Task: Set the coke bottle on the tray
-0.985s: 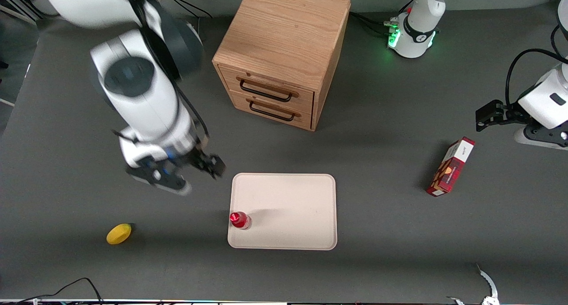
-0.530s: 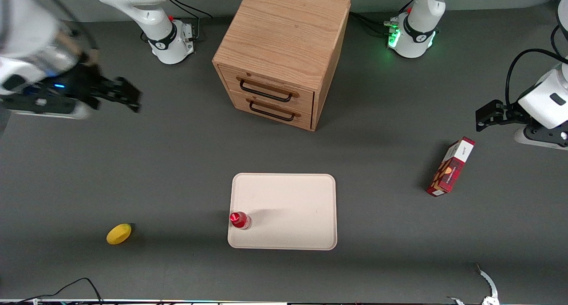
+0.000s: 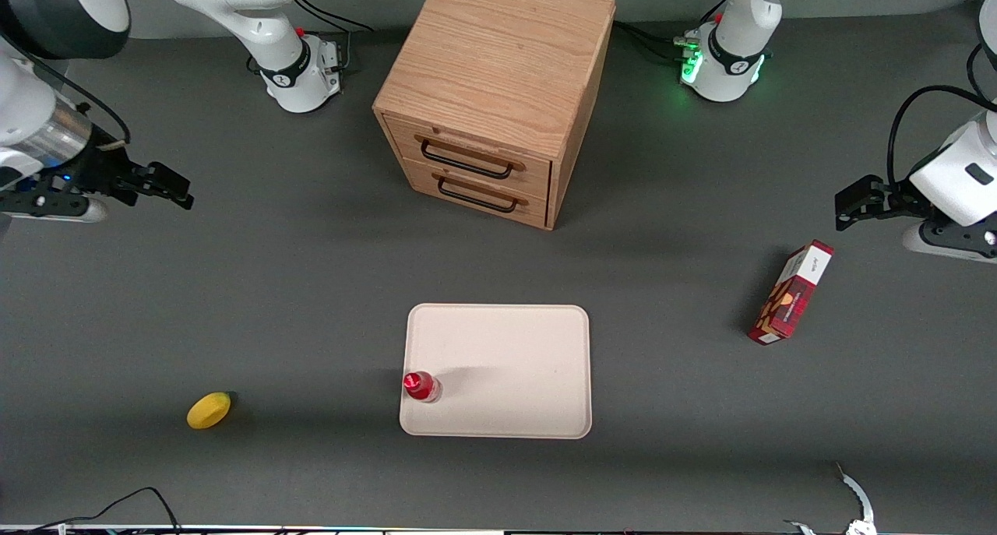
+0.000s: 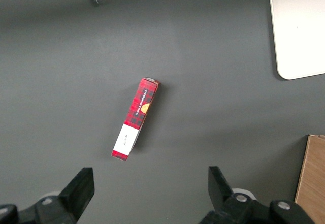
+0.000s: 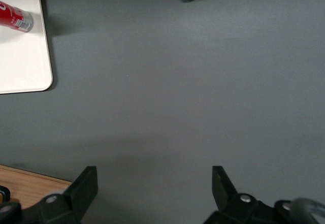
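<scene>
Since the coke bottle (image 3: 421, 386) stands upright on the tray's (image 3: 506, 348) lower-left corner, the gripper (image 3: 160, 184), spread and empty at the frame's left edge, should stay clear.

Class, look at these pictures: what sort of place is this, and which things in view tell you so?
Most likely a robot test bench. The coke bottle stands on the tray on a dark table with a small wooden drawer cabinet. The working arm's claw hangs open near its own end of the table, holding nothing.

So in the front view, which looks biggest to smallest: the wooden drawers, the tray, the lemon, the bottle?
1. Wooden drawers
2. Tray
3. Lemon
4. Bottle, standing upright on the tray, seen cap-on

The gripper hangs open near the working arm's end.
</scene>
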You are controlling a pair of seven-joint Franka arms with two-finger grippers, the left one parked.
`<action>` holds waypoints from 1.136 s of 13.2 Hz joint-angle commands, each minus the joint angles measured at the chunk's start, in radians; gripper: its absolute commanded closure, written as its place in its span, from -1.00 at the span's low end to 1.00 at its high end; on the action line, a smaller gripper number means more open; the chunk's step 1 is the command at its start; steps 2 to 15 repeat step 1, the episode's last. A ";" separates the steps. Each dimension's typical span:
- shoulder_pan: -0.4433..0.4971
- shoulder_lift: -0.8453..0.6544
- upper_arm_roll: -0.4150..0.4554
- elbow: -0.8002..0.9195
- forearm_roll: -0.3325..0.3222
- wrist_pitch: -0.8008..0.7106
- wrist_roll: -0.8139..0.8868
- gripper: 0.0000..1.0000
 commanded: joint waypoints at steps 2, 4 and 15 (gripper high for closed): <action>0.012 0.022 0.005 0.067 0.021 -0.044 0.039 -1.00; 0.012 0.022 0.005 0.067 0.021 -0.044 0.039 -1.00; 0.012 0.022 0.005 0.067 0.021 -0.044 0.039 -1.00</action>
